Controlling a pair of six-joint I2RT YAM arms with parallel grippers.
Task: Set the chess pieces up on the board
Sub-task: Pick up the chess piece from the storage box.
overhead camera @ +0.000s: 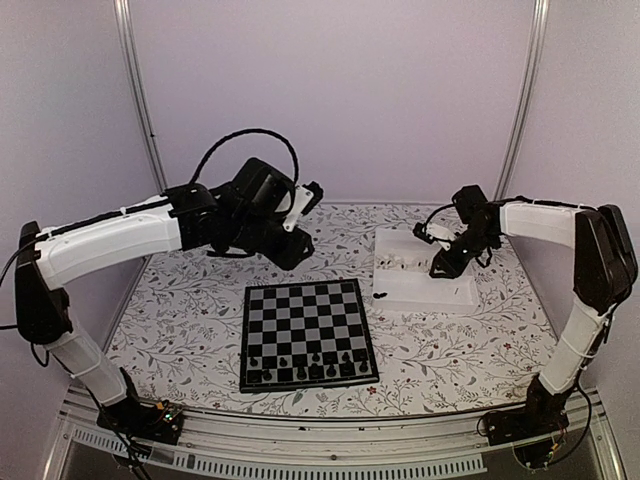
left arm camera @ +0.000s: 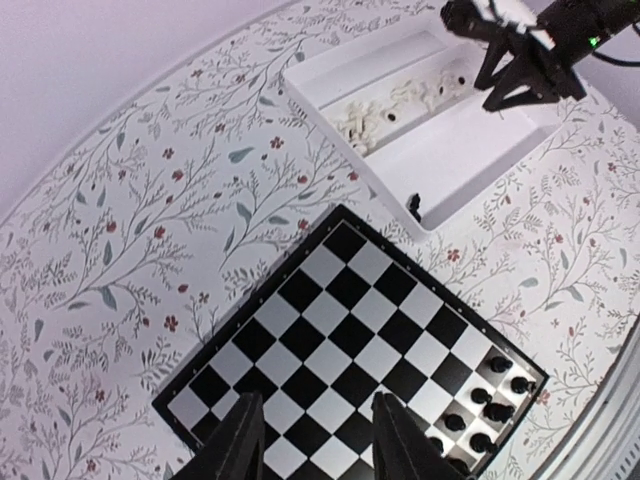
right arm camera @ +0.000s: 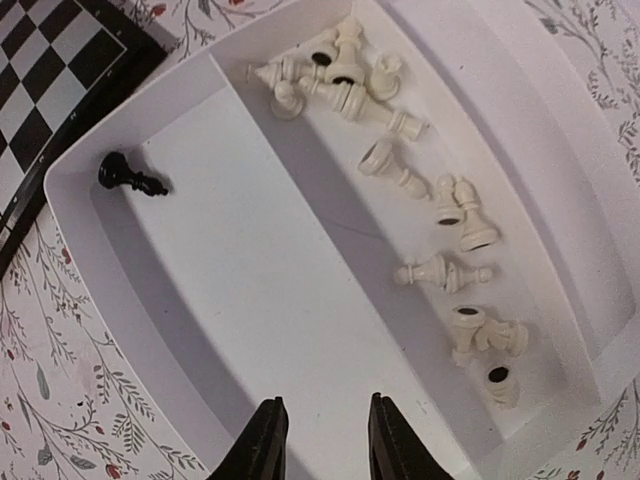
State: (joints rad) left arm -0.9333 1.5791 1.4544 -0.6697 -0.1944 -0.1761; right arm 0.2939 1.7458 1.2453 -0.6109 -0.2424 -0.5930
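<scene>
Closest in the top view, arm bases point(overhead camera: 140, 415) bolted at the near edge of the counter point(overhead camera: 180, 310). Beyond them, the board point(overhead camera: 308, 330), with black chess pieces point(overhead camera: 310, 362) standing only along its two nearest rows. Left jaws raised beyond the board's far edge; right jaws low over the white tray point(overhead camera: 440, 290).

From the left wrist: fingers point(left arm camera: 235, 445) spread, nothing between them, high above the board's bare squares. Little risk here.

From the right wrist: fingers point(right arm camera: 265, 445) narrowly parted and empty, above bare tray floor. One black piece point(right arm camera: 128, 177), tipped on its side near the corner of the wide compartment by the board. White pieces point(right arm camera: 345, 90), jumbled in the compartment beyond the divider. Likely trouble:
- closing short and pinching air
- shoving the fallen piece tighter into the corner
- gripping it crosswise, then setting it down toppled among the standing rows
</scene>
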